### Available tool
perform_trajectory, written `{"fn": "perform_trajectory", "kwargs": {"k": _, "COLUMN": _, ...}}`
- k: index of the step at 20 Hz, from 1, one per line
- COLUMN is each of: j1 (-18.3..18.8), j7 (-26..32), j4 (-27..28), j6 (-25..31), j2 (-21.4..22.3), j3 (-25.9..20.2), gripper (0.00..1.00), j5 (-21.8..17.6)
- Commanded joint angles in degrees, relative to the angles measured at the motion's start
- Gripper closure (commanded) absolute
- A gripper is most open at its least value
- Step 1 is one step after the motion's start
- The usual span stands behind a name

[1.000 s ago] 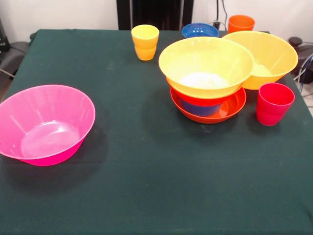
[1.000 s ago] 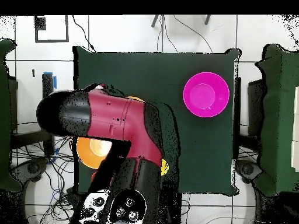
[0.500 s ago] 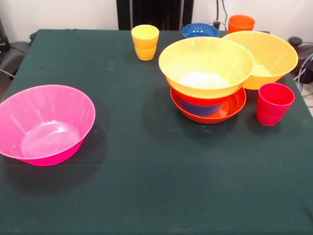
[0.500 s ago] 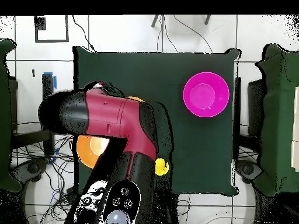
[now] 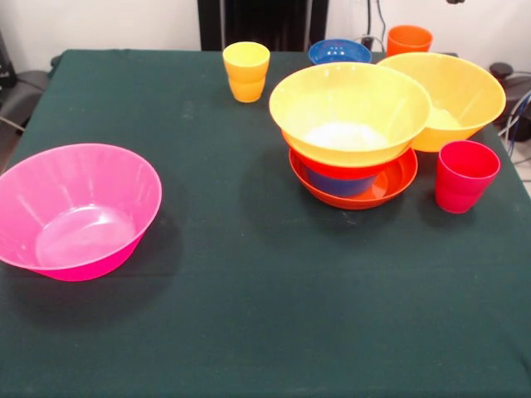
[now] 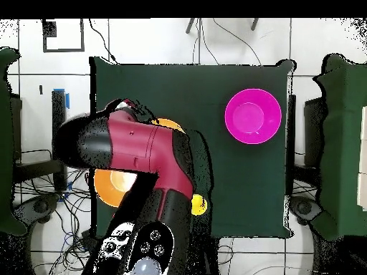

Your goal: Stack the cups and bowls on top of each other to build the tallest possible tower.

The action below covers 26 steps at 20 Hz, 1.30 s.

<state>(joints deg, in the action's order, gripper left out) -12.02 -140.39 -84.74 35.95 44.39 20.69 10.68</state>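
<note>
The tower stands right of centre: a large yellow bowl (image 5: 349,112) sits on a red-orange bowl and a small blue bowl, all nested in a shallow red-orange bowl (image 5: 390,184). A second large orange-yellow bowl (image 5: 452,95) touches it behind and to the right. The red cup (image 5: 465,176) stands beside them. The yellow cup (image 5: 246,71), a small blue bowl (image 5: 338,52) and the orange cup (image 5: 409,39) stand along the far edge. The pink bowl (image 5: 76,210) sits alone at the near left. Only a dark tip of the gripper (image 5: 454,2) shows at the top edge.
In the overhead view the red and black arm (image 6: 136,154) covers the side of the table with the tower. The pink bowl (image 6: 252,116) lies apart on the green cloth (image 6: 186,93). Cables run on the floor around the pedestal.
In the overhead view the arm's upper part has swung slightly toward the table's middle. A dark tip has appeared at the top edge of the front view. No cup or bowl moved.
</note>
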Motion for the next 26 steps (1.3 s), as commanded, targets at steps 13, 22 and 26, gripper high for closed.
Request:
{"fn": "perform_trajectory", "kwargs": {"k": 13, "j1": 4.67, "j7": -1.68, "j4": -12.79, "j6": -9.11, "j2": -1.76, "j3": -9.35, "gripper": 0.00, "j5": 0.32}}
{"fn": "perform_trajectory", "kwargs": {"k": 22, "j1": 7.97, "j7": -0.32, "j4": -14.53, "j6": -11.21, "j2": -1.32, "j3": -12.41, "gripper": 0.00, "j5": -1.10}}
{"fn": "perform_trajectory", "kwargs": {"k": 26, "j1": 8.26, "j7": -0.93, "j4": -16.29, "j6": -12.64, "j2": -1.08, "j3": -13.12, "gripper": 0.00, "j5": -1.51}}
